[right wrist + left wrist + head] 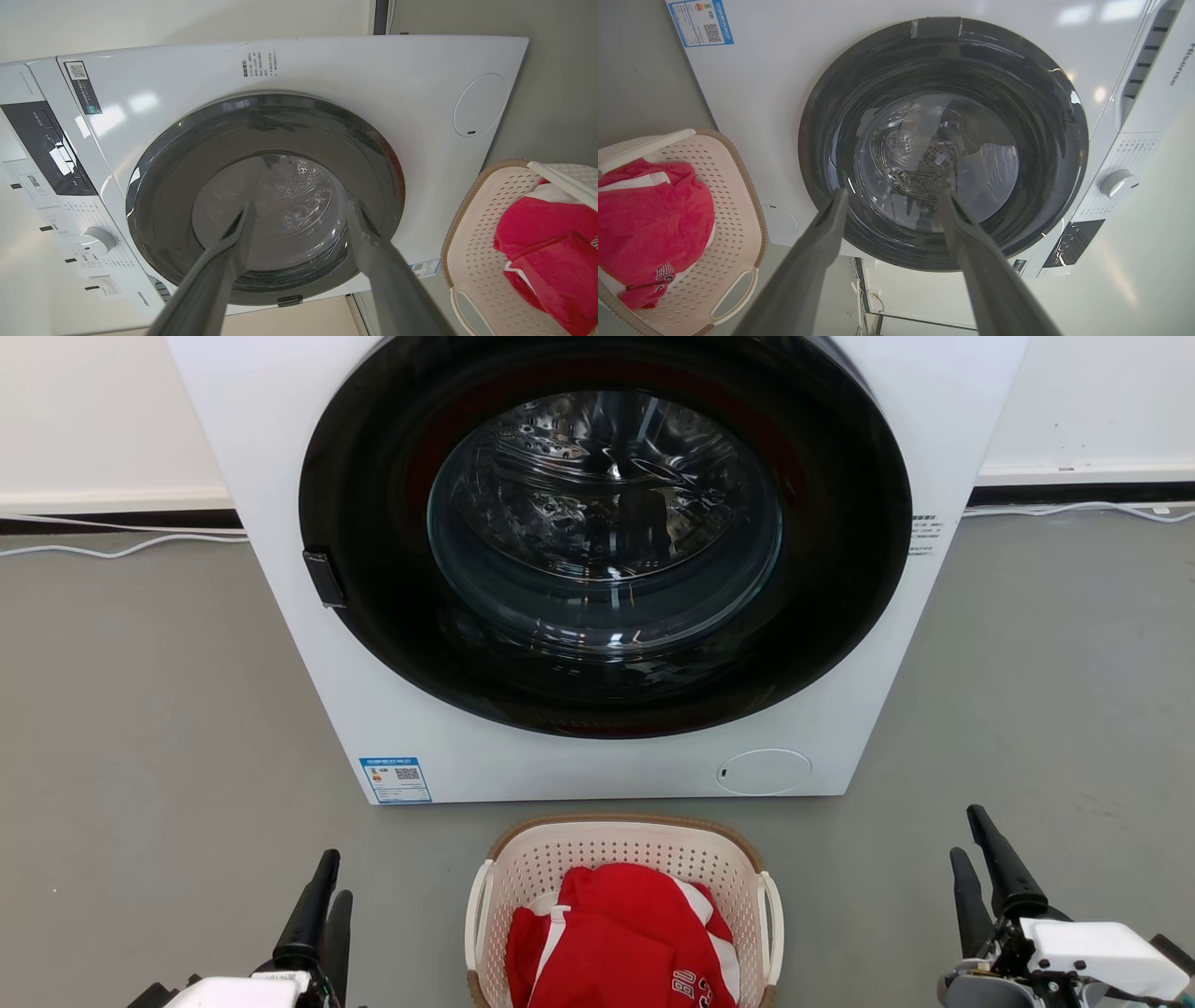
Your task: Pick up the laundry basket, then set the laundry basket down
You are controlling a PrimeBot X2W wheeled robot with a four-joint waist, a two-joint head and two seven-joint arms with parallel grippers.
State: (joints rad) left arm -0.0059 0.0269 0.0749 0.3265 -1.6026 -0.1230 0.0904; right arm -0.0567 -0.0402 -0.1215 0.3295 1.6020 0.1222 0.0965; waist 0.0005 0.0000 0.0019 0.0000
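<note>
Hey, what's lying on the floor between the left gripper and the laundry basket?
Nothing: the head view shows bare grey floor between the left gripper and the laundry basket.

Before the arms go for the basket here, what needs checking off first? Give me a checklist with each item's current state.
1. Grippers free: ok. The left gripper and right gripper are open and hold nothing.
2. Placement: ok. The laundry basket stands on the floor between the grippers, touching neither.
3. Handles uncovered: ok, both the left handle and right handle.
4. Load contained: ok. The red garment lies inside the rim.
5. The washer door is out of the way: ok, shut.
6. Gap between basket and washer front: cannot tell.
</note>
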